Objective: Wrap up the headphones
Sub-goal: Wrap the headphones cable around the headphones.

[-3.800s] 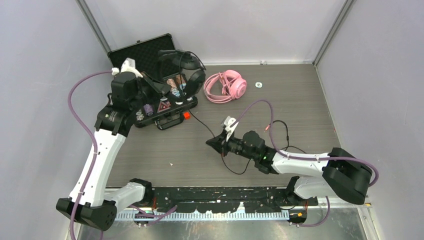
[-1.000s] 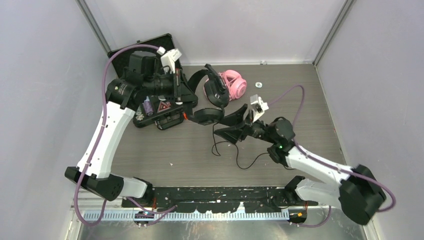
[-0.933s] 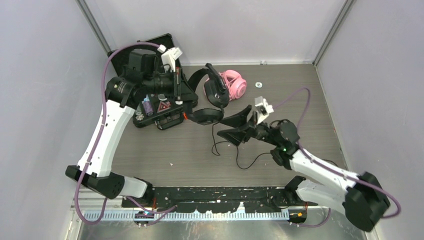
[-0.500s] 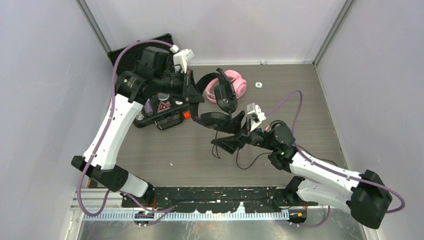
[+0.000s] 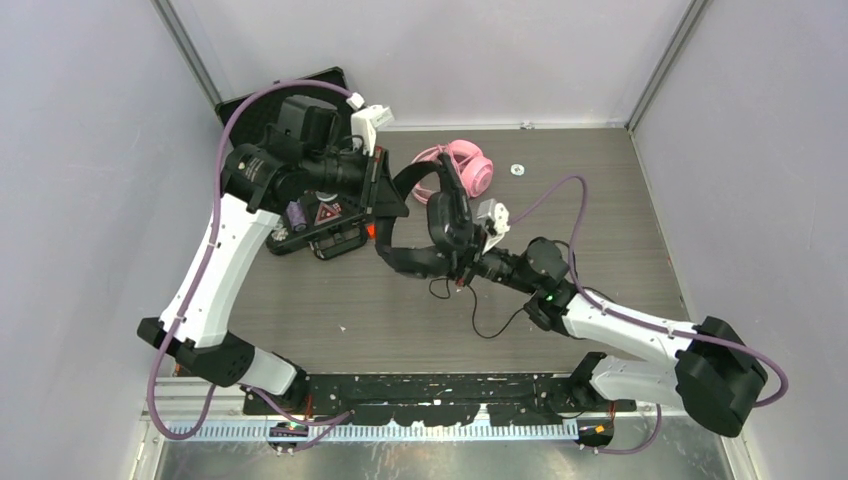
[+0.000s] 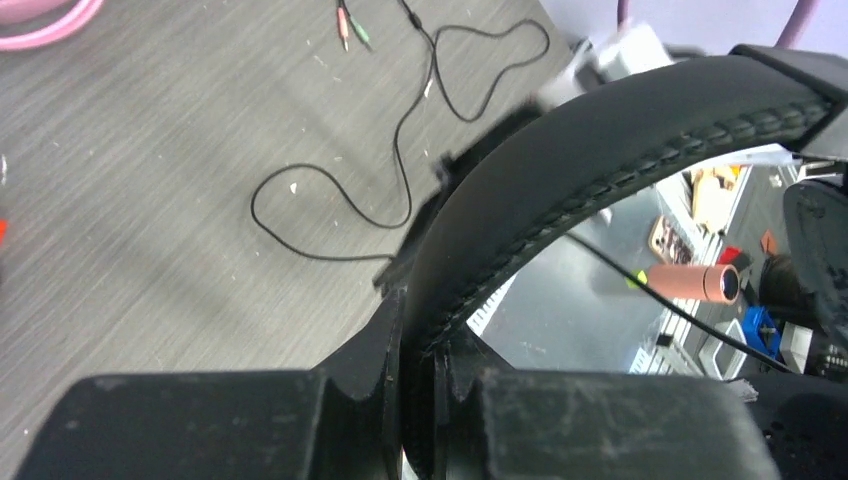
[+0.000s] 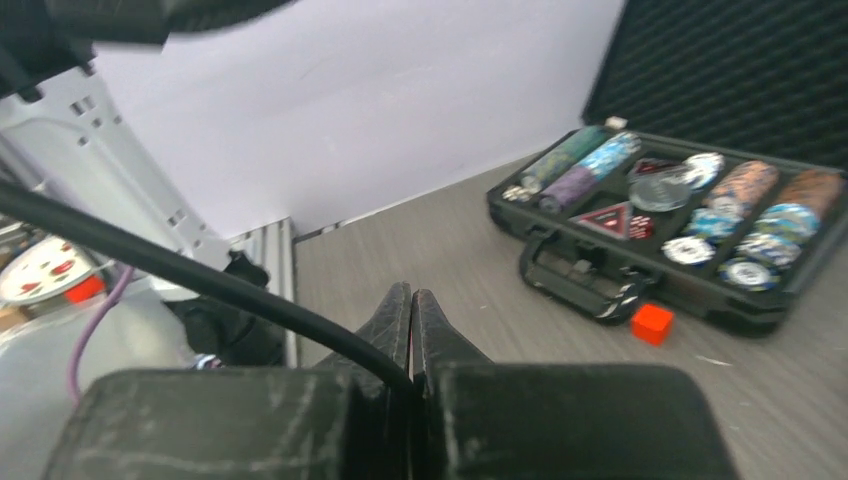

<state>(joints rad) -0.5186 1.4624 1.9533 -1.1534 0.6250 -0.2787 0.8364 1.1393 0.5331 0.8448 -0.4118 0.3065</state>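
Item, black headset (image 5: pixel 447 215): held off the table (image 5: pixel 620 200) above its middle, earcups hanging toward the right arm.
Left gripper (image 5: pixel 390 200): clamped on the headband (image 6: pixel 600 150), one finger on each side of the padded band.
Right gripper (image 7: pixel 411 300): fingers pressed together. The black cable (image 7: pixel 200 275) is seen running into the seam between them, so it is judged to be pinched close below the earcups.
Cable, remainder: laid in loose loops on the table under the right arm, with the plugs (image 6: pixel 350 25) at the free end. None of it is seen wound round the headset.
Item, pink headset (image 5: pixel 462 168): lying at the far side of the table, touched by neither arm.
Also present: open chip case (image 5: pixel 320 225) under the left arm.
Step in hand: the cable has been taken up next to the black headset. Winding is judged barely begun, if at all.
Next move: the pinched cable is to be carried round the headband or cups under light tension. The headset is to be held steady and the slack drawn up without snagging.
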